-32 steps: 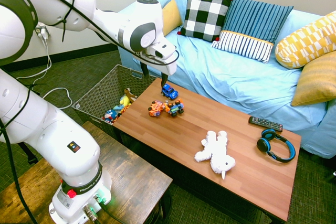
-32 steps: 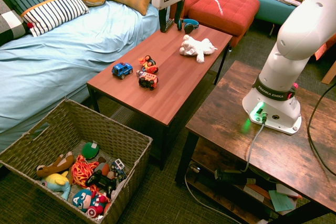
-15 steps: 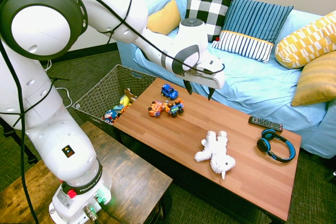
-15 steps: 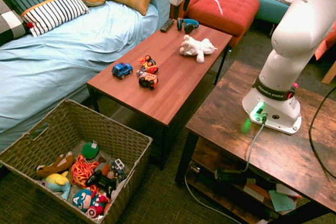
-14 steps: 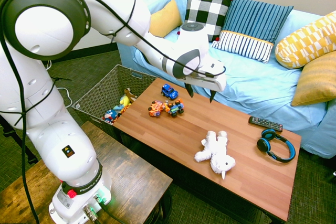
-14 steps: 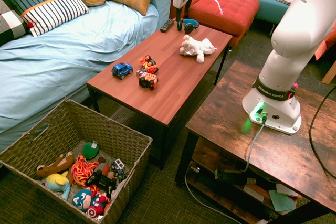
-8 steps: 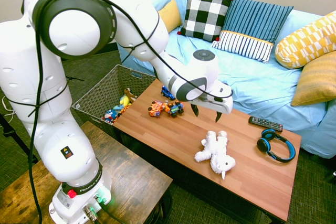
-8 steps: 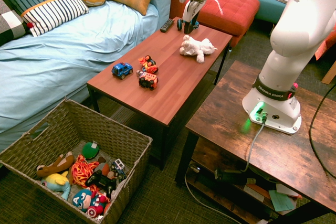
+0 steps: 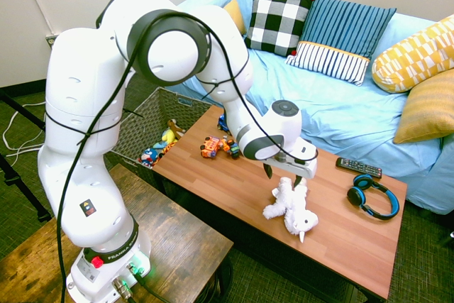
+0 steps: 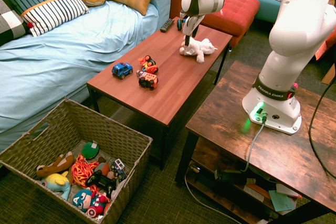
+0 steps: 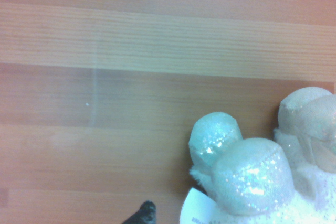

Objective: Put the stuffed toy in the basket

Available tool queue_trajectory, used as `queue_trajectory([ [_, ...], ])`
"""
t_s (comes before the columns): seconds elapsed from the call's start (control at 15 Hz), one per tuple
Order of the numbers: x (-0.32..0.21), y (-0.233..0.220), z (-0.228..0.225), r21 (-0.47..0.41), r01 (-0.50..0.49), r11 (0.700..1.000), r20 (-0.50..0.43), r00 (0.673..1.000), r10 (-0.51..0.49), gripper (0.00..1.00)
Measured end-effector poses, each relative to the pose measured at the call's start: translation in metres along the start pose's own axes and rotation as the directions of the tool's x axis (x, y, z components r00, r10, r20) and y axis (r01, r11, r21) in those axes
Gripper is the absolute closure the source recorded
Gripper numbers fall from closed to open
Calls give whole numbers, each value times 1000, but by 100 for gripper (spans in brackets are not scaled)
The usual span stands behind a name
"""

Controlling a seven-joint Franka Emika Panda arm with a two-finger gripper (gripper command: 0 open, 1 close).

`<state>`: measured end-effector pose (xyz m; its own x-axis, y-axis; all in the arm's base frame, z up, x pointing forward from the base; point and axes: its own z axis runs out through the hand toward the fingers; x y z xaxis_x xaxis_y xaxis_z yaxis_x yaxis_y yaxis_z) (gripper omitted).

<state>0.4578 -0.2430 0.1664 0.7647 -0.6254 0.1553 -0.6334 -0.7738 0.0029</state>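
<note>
in the first exterior view the gripper [image 9: 284,175] hangs low over the wooden coffee table [image 9: 234,182], right above the legs of the stuffed toy [image 9: 291,207]. its two dark fingers [image 9: 267,171] stand apart, one on each side of the toy's upper end, and they hold nothing. the toy lies flat on the table, between the small toy cars [image 9: 221,147] and the blue headphones [image 9: 370,196]. the basket [image 9: 145,127] stands on the floor at the far end of the table, with other toys inside. in the second exterior view the gripper [image 10: 187,36] comes down at the far end of the stuffed toy [image 10: 196,47], very close to it; i cannot tell if it touches. the basket [image 10: 73,124] is near the camera, well apart from the toy, and a blue car [image 10: 122,70] stands on the table [image 10: 173,87]. in the wrist view the round shiny feet of the stuffed toy [image 11: 252,174] and a white label [image 11: 197,211] lie on the wood table [image 11: 105,77].
</note>
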Motion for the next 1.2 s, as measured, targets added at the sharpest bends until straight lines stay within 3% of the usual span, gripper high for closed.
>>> queue_trajectory([
  [0.47,-5,-7,29,-10,19,1000,14,1000,-19,0],
  [0.53,-5,-9,30,-8,22,1000,14,1000,-22,100],
  [1.2,4,-12,43,-8,8,1000,15,1000,-8,100],
])
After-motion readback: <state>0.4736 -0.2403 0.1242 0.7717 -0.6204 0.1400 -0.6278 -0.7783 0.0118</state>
